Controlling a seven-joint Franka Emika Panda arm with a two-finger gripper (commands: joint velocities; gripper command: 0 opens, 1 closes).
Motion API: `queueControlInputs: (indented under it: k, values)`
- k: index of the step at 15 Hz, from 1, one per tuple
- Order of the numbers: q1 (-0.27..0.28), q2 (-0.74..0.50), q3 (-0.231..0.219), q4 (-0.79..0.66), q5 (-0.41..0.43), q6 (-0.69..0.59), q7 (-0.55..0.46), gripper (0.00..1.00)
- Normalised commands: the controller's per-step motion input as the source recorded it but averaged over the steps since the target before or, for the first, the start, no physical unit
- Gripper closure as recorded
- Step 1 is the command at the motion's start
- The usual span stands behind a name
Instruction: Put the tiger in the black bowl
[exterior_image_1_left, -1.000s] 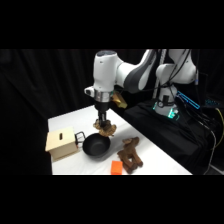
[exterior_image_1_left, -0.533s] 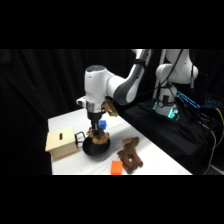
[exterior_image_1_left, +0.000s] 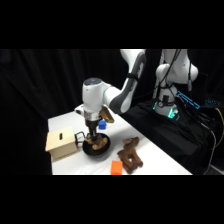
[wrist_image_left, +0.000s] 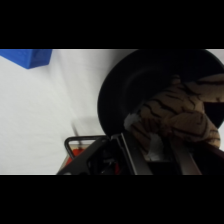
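Fingers (wrist_image_left: 150, 150) rise from the bottom of the wrist view on either side of the tiger (wrist_image_left: 177, 112), and they are opening around its lower body, letting it go. From the side, the fingers (exterior_image_1_left: 92, 135) hang low over the black bowl (exterior_image_1_left: 95, 150), and the tiger (exterior_image_1_left: 100, 143) sits within the bowl's rim; whether it already rests on the bottom I cannot tell.

The striped toy looks soft and light, probably plush, so it should squash a little under pressure and not slip easily. A hold across the thick middle of the body seems safest, since the legs and head are thin and would bend away. Dropped from this low, it should land gently and stay put.

On the counter (exterior_image_1_left: 65, 122), a tan box (exterior_image_1_left: 60, 142) stands just beside the bowl. A darker brown animal toy (exterior_image_1_left: 130, 155) and an orange block (exterior_image_1_left: 116, 167) lie apart, nearer the camera.
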Motion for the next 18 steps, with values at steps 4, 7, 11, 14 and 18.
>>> queueControlInputs:
  k: [4, 7, 11, 14, 18]
  values:
    - [0.036, -0.09, -0.075, 0.04, 0.101, 0.03, -0.21, 0.13]
    - [0.044, -0.24, -0.045, -0.01, 0.097, -0.13, -0.21, 0.0]
    - [0.065, -0.4, -0.016, -0.06, 0.081, -0.33, -0.17, 0.0]
    - [-0.005, -0.46, 0.091, -0.01, 0.175, -0.59, -0.24, 0.0]
    - [-0.052, -0.4, 0.105, 0.06, 0.195, -0.57, -0.23, 0.0]
